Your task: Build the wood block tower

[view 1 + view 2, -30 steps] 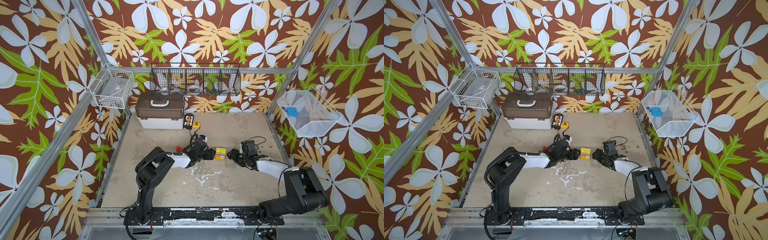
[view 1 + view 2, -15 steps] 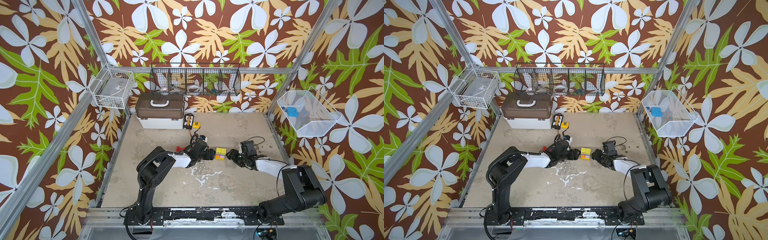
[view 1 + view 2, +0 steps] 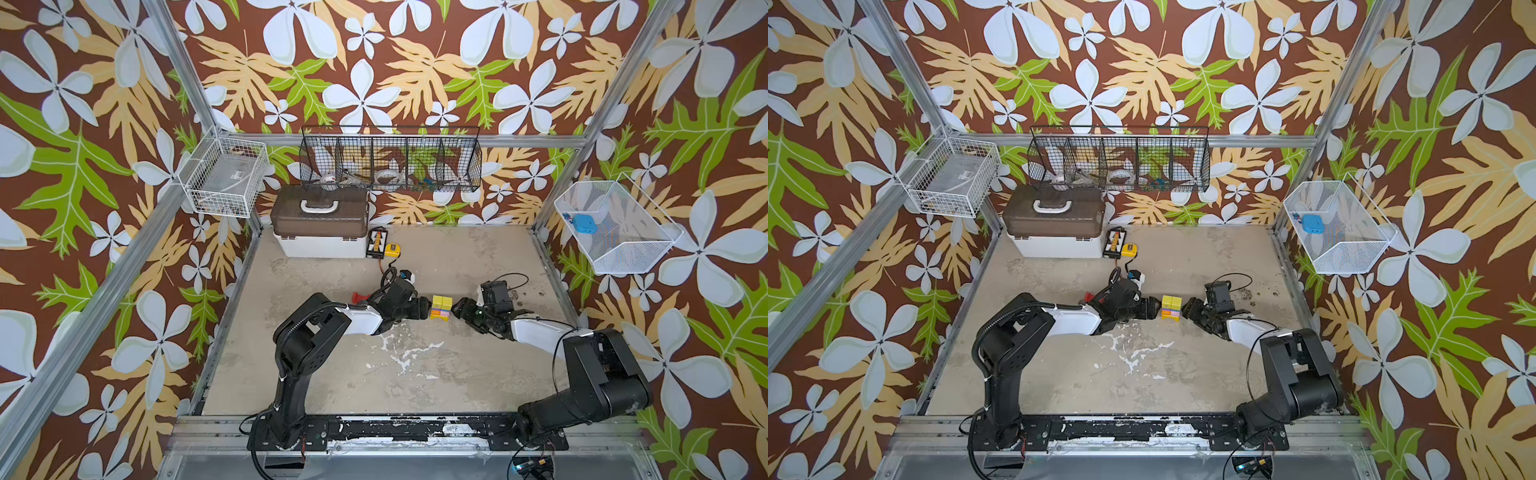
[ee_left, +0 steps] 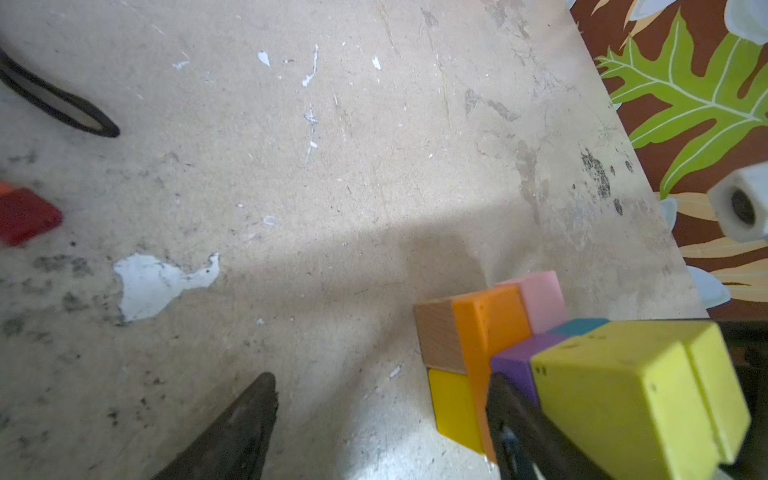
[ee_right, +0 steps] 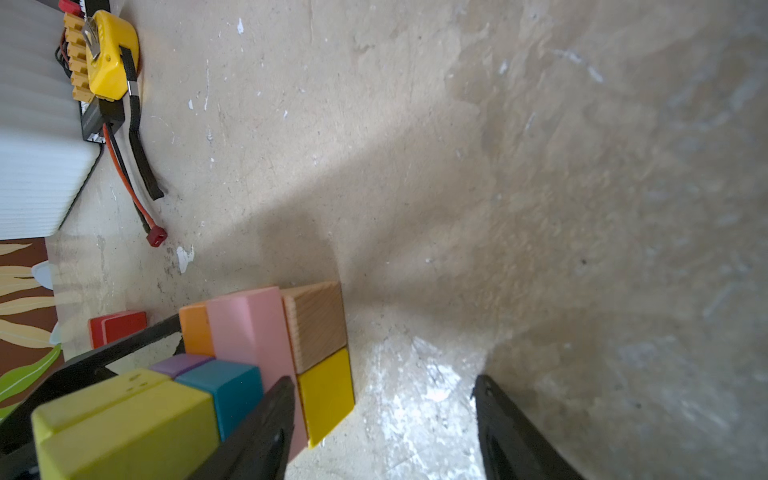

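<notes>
The tower (image 3: 440, 307) (image 3: 1171, 307) stands mid-table as a short stack. In the left wrist view it shows a yellow top (image 4: 631, 395), purple (image 4: 515, 365) and teal (image 4: 577, 326) cubes, orange (image 4: 490, 328) and pink (image 4: 540, 299) bars, and tan (image 4: 436, 332) and yellow (image 4: 453, 407) base blocks. My left gripper (image 3: 422, 309) (image 4: 378, 432) is open, low on the tower's left, one finger against the orange bar. Open as well, my right gripper (image 3: 457, 309) (image 5: 382, 432) flanks the right side, a finger by the pink bar (image 5: 249, 328). A red block (image 3: 360, 296) (image 5: 118, 326) lies loose behind the left arm.
A brown-lidded white toolbox (image 3: 320, 224) stands at the back left, with a black charger (image 3: 376, 243) and a yellow tape measure (image 3: 391, 249) beside it. A red-plugged wire (image 5: 157, 237) trails from them. Wire baskets (image 3: 390, 160) hang on the walls.
</notes>
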You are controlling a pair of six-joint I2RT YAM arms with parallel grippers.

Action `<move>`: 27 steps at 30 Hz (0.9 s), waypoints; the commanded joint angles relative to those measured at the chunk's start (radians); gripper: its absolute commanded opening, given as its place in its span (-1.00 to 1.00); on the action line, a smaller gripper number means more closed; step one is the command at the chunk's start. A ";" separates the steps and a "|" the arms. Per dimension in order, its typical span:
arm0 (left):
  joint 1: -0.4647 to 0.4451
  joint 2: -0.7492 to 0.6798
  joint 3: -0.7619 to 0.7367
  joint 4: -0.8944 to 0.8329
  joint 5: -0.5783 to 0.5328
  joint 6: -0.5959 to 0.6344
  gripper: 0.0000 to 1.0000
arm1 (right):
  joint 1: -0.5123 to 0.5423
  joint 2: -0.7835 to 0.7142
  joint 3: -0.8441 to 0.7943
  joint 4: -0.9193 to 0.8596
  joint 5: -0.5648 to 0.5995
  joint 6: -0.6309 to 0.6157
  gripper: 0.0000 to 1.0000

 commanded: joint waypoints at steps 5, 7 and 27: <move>0.006 -0.003 0.002 0.002 -0.007 0.000 0.62 | 0.000 -0.017 -0.003 -0.011 0.034 0.010 0.36; 0.012 -0.017 -0.006 -0.007 -0.027 0.000 0.62 | -0.001 -0.048 -0.007 -0.037 0.077 0.013 0.37; 0.083 -0.814 -0.138 -0.391 -0.752 0.014 1.00 | 0.091 -0.545 0.074 -0.251 0.421 -0.082 0.44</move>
